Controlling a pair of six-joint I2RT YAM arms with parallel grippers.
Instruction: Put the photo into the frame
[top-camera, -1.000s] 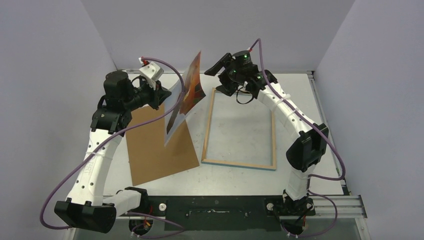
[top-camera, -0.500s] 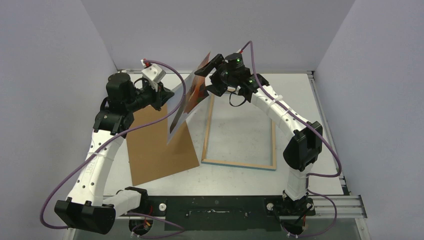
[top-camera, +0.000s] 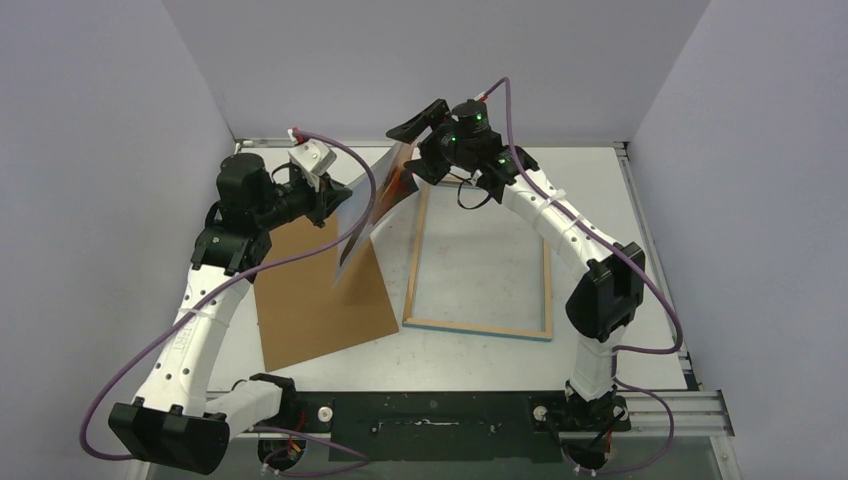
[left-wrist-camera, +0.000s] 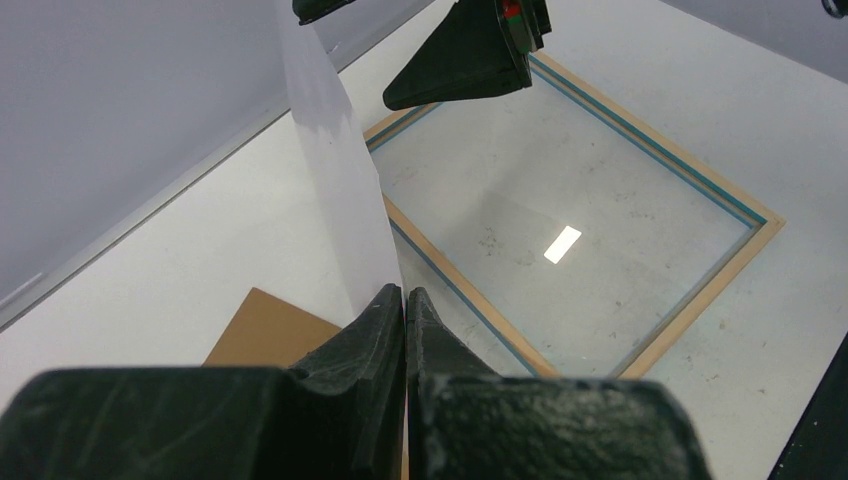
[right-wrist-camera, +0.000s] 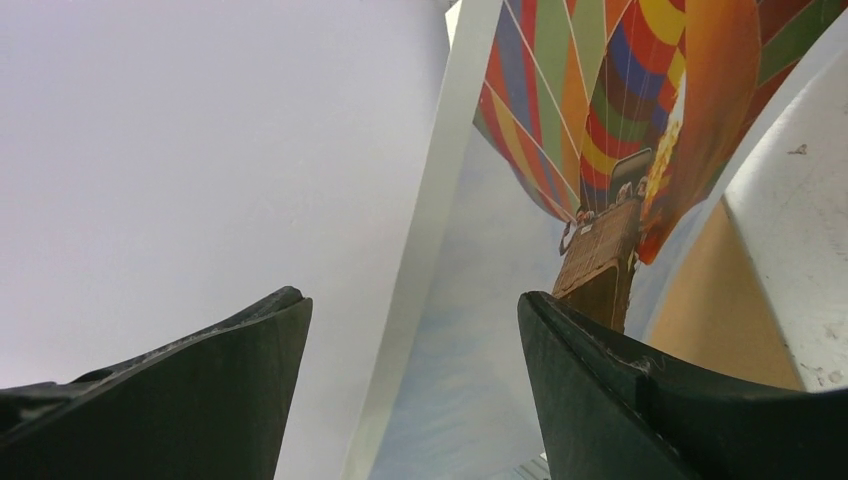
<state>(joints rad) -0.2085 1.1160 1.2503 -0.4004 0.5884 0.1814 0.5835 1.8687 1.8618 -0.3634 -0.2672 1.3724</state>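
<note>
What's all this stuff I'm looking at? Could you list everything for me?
photo: one, orange-red balloon on blue sky, white back, held up on edge above the table
frame: one, turquoise with wood-coloured edges, lying flat, right of centre
backing board: one, brown, lying flat, left of the frame
table: one, white, under everything
walls: three, grey-lilac, behind and on both sides
cables: purple, along each arm
left arm: one, white and black, base at the near edge
right arm: one, white and black, base at the near edge
left tool: one, black, shut on the photo's edge
right tool: one, black, open, the photo's edge between its fingers
</note>
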